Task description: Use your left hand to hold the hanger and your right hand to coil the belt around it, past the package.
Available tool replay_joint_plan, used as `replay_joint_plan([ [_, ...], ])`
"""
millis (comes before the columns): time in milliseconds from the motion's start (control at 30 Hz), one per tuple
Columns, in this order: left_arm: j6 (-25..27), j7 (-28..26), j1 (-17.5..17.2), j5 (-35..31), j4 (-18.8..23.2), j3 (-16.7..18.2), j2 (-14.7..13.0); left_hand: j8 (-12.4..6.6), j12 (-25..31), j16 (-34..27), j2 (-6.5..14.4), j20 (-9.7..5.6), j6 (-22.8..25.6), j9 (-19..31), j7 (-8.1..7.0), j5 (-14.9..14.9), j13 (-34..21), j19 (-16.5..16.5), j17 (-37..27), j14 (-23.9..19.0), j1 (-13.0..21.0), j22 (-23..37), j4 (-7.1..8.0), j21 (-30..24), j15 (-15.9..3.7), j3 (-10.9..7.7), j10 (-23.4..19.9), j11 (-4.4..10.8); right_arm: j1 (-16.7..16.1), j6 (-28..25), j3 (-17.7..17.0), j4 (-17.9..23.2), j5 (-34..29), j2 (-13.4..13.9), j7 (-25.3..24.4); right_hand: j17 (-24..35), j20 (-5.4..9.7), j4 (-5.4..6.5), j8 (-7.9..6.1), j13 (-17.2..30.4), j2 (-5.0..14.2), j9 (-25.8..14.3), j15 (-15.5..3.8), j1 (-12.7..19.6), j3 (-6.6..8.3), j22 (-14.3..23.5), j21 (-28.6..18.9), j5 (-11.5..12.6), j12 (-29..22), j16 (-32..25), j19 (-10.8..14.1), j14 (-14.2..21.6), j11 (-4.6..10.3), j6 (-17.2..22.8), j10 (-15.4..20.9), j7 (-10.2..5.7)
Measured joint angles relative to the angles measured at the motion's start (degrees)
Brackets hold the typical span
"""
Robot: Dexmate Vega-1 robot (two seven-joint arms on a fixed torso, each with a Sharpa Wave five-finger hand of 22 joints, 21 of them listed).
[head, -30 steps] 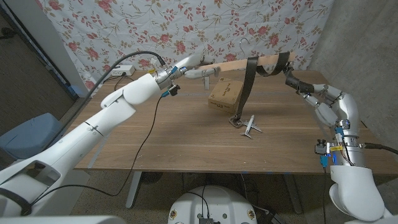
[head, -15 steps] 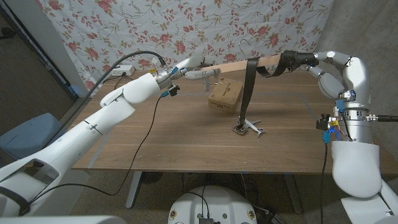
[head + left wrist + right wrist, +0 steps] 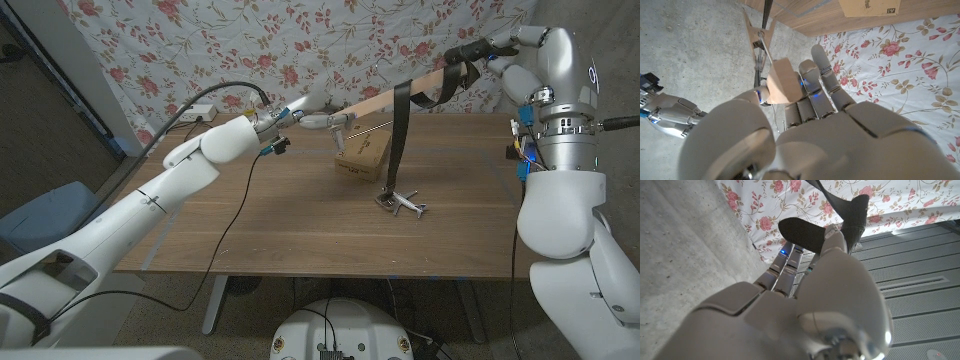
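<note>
Both ends are kept aloft above the table (image 3: 250, 215): the hanger (image 3: 385, 97) is clamped by the left hand (image 3: 315, 113) with fingers partly closed, while the belt (image 3: 400, 130), pinched by the right hand (image 3: 478, 52), is draped over it, presumably for winding, beside the package (image 3: 364, 153).

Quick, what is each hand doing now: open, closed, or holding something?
Left hand: holding the wooden hanger by its end.
Right hand: holding the black belt.

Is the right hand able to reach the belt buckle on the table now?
Probably not at once: the right hand is raised high, gripping the belt; the buckle lies far below, beside the toy plane.
</note>
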State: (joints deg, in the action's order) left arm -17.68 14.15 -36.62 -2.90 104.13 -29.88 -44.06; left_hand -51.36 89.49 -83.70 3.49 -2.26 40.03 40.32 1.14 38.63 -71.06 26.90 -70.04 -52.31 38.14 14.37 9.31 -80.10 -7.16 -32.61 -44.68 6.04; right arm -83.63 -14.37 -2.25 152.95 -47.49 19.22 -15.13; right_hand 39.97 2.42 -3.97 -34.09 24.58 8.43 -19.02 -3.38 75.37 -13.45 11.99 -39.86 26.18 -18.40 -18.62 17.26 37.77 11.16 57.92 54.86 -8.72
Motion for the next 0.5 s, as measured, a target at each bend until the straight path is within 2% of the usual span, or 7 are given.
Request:
replay_joint_plan([
  [33,0.05,0.05,0.00,-0.01,0.00,0.00,0.00,0.01,0.00,0.00,0.00,0.00,0.00,-0.03,0.00,0.00,-0.07,0.00,0.00,0.00,0.00,0.00,0.00,0.00,0.00,0.00,0.00,0.00,0.19,0.00,0.06,0.00,0.00,0.09,0.00,0.00,0.00,0.00,0.00,0.00,0.09,0.06,0.00,-0.09,0.00,0.00,0.00,0.00,0.00,0.00,0.00,0.00,0.00,0.00,0.00,0.00],
  [67,0.54,0.56,0.37,-0.17,0.01,-0.28,-0.07,0.05,0.00,0.00,0.00,0.00,0.00,-0.08,0.00,0.01,-0.08,0.00,0.00,0.00,0.00,0.00,0.00,0.00,0.00,0.00,0.00,0.00,2.26,-2.10,0.66,0.01,-1.01,1.13,1.90,0.00,0.00,0.00,0.00,0.00,0.21,0.11,0.00,-0.21,0.00,0.00,0.00,0.00,0.00,0.00,0.00,0.00,0.00,0.00,0.00,0.00],
  [133,1.18,1.19,0.86,-0.39,0.15,-0.67,-0.16,0.22,0.01,0.00,0.00,0.00,0.00,-0.15,0.00,0.01,-0.09,0.00,0.00,0.00,0.00,0.00,0.00,0.00,0.00,0.00,0.00,0.00,3.88,-2.63,1.17,0.00,-1.26,1.99,2.42,0.00,0.00,0.00,0.00,0.00,0.22,0.18,0.00,-0.22,0.00,0.00,0.00,0.00,0.00,0.00,0.00,0.00,0.00,0.00,0.00,0.00],
  [233,2.20,2.08,1.48,-0.77,0.52,-1.09,-0.33,0.26,0.06,0.00,0.00,0.00,0.00,-0.15,0.00,0.01,-0.05,0.00,0.00,0.00,0.00,0.00,0.01,0.00,0.00,-0.01,0.00,-0.01,8.06,-7.57,2.73,-0.45,-3.90,4.40,7.63,0.00,0.00,-0.01,0.03,-0.01,0.37,0.23,0.00,-0.37,0.00,0.00,0.00,0.00,0.00,0.00,0.00,0.00,0.00,0.00,0.00,0.00],
  [267,2.20,2.08,1.48,-0.77,0.52,-1.09,-0.33,0.21,0.06,0.00,0.00,0.00,-0.01,-0.15,-0.01,0.01,-0.03,0.00,0.00,0.00,0.00,0.00,0.08,0.00,0.00,-0.08,0.00,-0.01,8.12,-7.57,2.77,-0.46,-3.90,4.45,7.63,0.00,0.00,-0.01,0.06,-0.01,0.38,0.23,0.00,-0.38,0.00,0.00,-0.32,0.00,0.28,0.00,0.00,0.00,0.00,0.00,0.00,0.00],
  [367,3.91,3.71,2.62,-1.28,1.22,-1.87,-0.62,0.06,0.07,-0.02,0.00,0.00,0.26,-0.40,0.26,0.01,-0.02,0.00,0.00,0.00,0.00,0.00,0.25,0.00,0.00,-0.26,0.00,-0.02,12.66,-11.74,5.09,-1.25,-6.98,7.17,12.33,-0.01,-0.11,-0.01,0.08,-0.10,0.39,0.39,0.00,-0.38,0.00,0.00,-0.44,0.00,0.44,0.00,0.11,0.00,0.00,0.00,0.00,0.00],
  [500,5.98,6.57,4.35,-1.74,1.68,-3.07,-0.73,0.06,0.12,-0.23,0.00,0.00,0.70,-0.54,0.70,0.01,-0.02,0.00,0.00,0.00,0.00,0.00,0.26,-0.22,0.00,-0.26,-0.20,-0.22,17.06,-15.02,7.52,-2.00,-9.61,9.60,17.00,-0.01,-0.10,0.08,0.42,-0.04,0.68,0.42,-0.02,-0.09,-0.09,0.00,-0.44,0.00,0.44,0.23,0.11,-0.02,0.14,0.00,-0.14,-0.01],
])
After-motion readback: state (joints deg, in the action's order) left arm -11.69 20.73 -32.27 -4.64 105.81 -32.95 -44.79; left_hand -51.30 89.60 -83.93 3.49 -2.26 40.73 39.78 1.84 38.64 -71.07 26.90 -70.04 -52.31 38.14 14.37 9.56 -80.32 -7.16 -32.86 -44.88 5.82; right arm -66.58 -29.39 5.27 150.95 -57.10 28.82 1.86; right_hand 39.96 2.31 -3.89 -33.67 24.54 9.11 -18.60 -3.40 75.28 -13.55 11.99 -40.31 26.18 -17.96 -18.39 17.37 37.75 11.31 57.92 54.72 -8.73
